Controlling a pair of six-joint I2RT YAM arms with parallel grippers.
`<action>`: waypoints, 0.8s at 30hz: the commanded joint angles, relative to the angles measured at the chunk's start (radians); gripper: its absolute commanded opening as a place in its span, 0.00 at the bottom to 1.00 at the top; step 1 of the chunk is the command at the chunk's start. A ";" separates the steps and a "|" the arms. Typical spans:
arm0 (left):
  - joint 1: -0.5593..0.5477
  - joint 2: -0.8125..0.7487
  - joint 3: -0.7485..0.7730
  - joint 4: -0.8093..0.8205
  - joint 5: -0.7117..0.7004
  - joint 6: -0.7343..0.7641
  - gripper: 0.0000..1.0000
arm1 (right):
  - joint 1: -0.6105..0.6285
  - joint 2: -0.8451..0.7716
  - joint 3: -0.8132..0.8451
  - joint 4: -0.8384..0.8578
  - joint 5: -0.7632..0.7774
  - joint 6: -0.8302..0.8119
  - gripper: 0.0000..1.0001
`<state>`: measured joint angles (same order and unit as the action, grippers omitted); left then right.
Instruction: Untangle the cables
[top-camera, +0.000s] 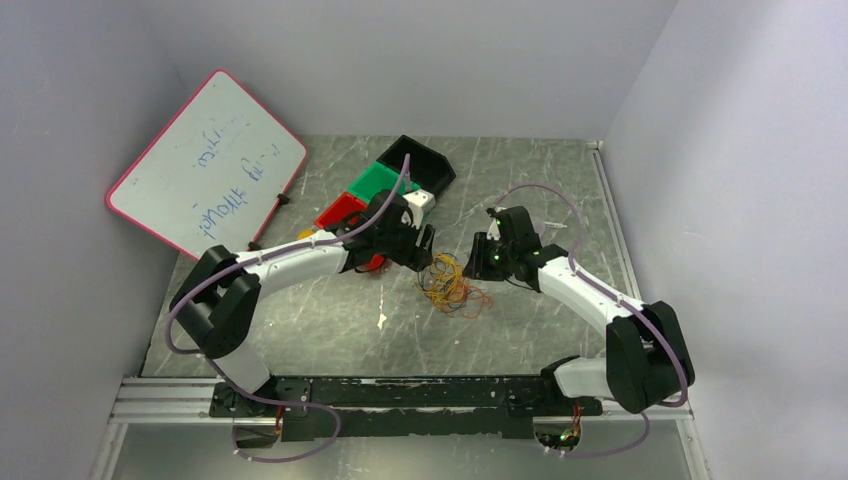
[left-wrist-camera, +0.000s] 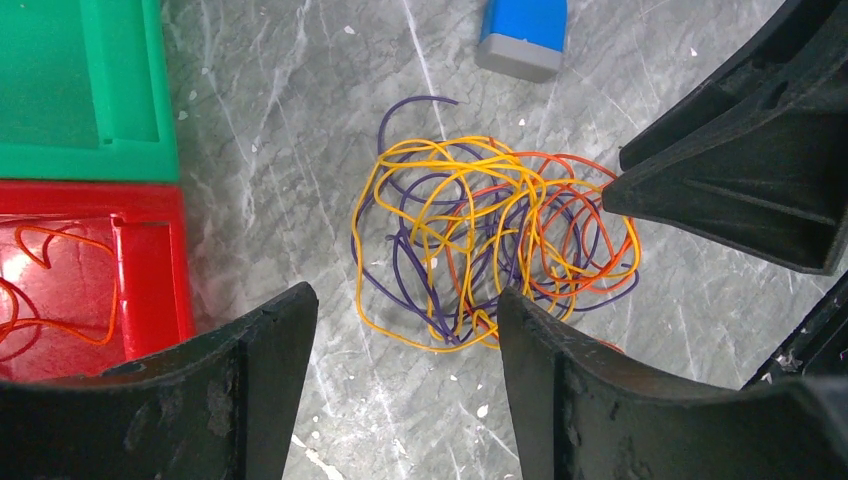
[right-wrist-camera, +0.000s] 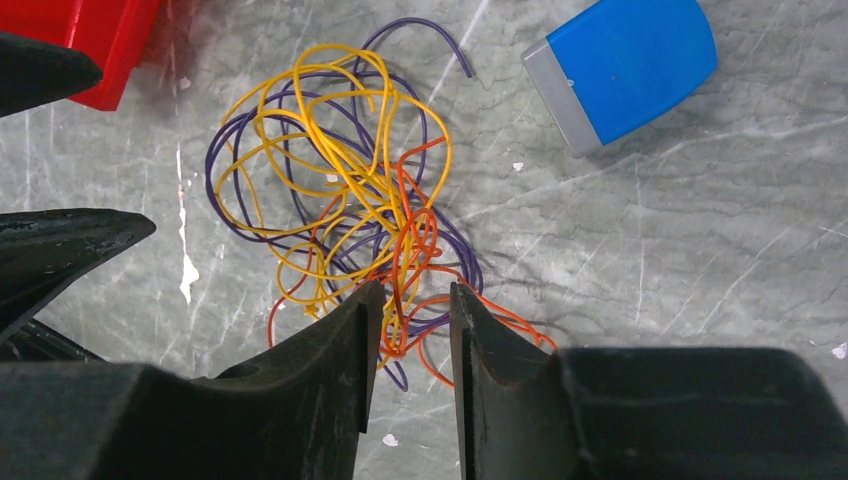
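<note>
Cables: lower loops hidden behind my fingers | left gripper spread wide, low beside clump | right gripper narrow, orange strands in gap, contact unclear

Both arms reach forward from their bases and bend inward, so the grippers face each other closely without touching.

Left arm: elbow up at the left, forearm angled right. The left gripper points down, jaws spread wide. Right arm: elbow up at the right, forearm angled left. The right gripper points down, jaws drawn to a narrow gap, a slit visible between the fingers. A green light shows on the right wrist.
</note>
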<state>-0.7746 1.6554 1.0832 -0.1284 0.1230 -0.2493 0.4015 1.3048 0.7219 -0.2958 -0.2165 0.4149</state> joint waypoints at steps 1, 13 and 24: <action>-0.015 0.018 -0.014 0.056 -0.007 -0.019 0.71 | 0.007 0.018 0.013 0.023 0.015 -0.006 0.33; -0.033 0.100 -0.011 0.119 0.043 -0.033 0.82 | 0.007 0.015 0.008 0.048 0.024 -0.020 0.05; -0.055 0.195 -0.035 0.155 0.016 -0.030 0.71 | 0.007 -0.129 0.051 0.052 0.030 -0.004 0.00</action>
<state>-0.8188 1.8256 1.0733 -0.0257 0.1379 -0.2768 0.4034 1.2667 0.7223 -0.2733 -0.1925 0.4046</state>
